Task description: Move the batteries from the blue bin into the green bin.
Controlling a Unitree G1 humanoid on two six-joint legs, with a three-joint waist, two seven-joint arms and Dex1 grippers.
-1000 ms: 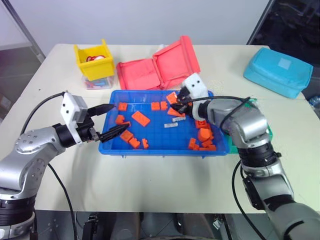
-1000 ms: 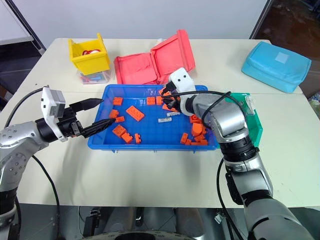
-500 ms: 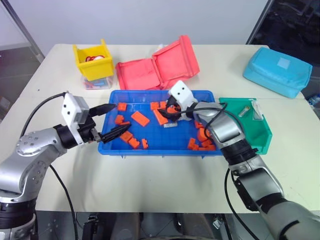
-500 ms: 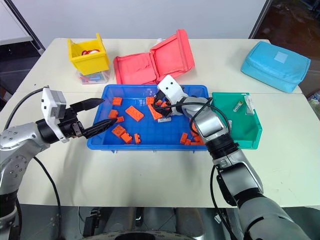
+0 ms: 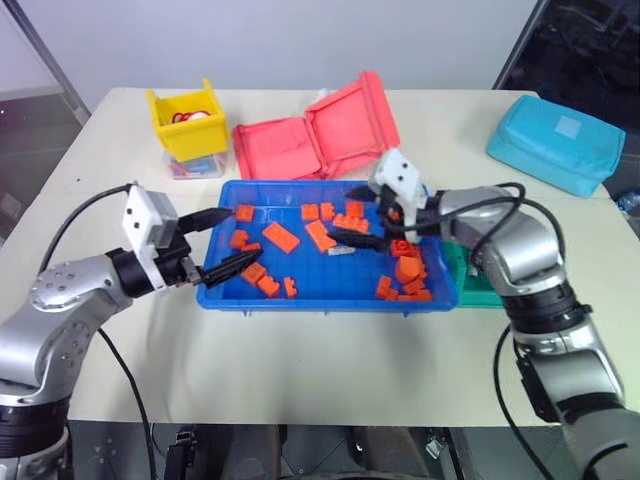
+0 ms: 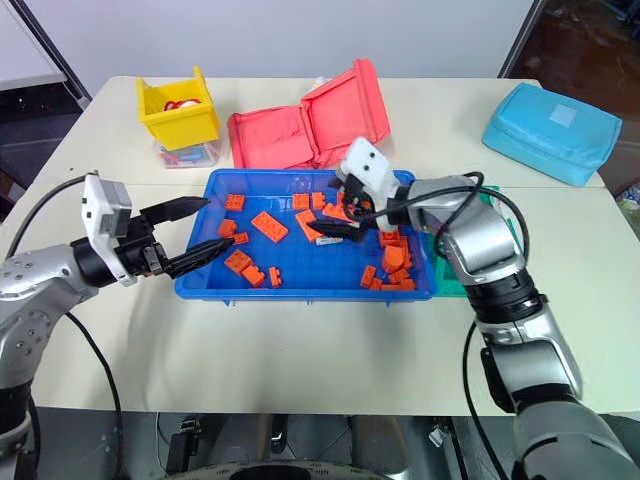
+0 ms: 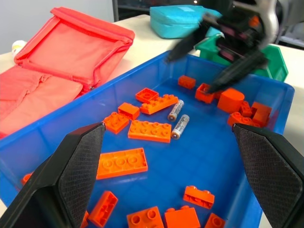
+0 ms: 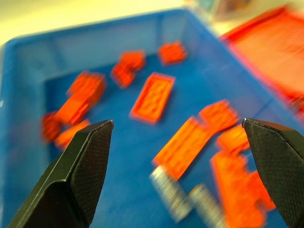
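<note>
Two slim silvery batteries (image 7: 175, 109) lie side by side on the floor of the blue bin (image 5: 320, 303), among scattered orange bricks (image 5: 281, 237). My right gripper (image 5: 342, 226) hangs open just above them over the bin's right half, with nothing between its fingers. In the right wrist view the batteries (image 8: 172, 193) show blurred below the spread fingers. My left gripper (image 5: 222, 240) is open and empty at the bin's left wall, pointing in over it. The green bin (image 5: 463, 275) stands against the blue bin's right end, mostly hidden behind my right forearm.
At the back of the table are a small yellow bin (image 5: 188, 122) on a clear box, an opened red pouch (image 5: 315, 135) and a light-blue zipped pouch (image 5: 555, 140) at the far right. Bare table lies in front of the blue bin.
My right gripper has opened wide and drawn back to the right over the blue bin, and its forearm now covers most of the green bin. The left arm has stayed still.
</note>
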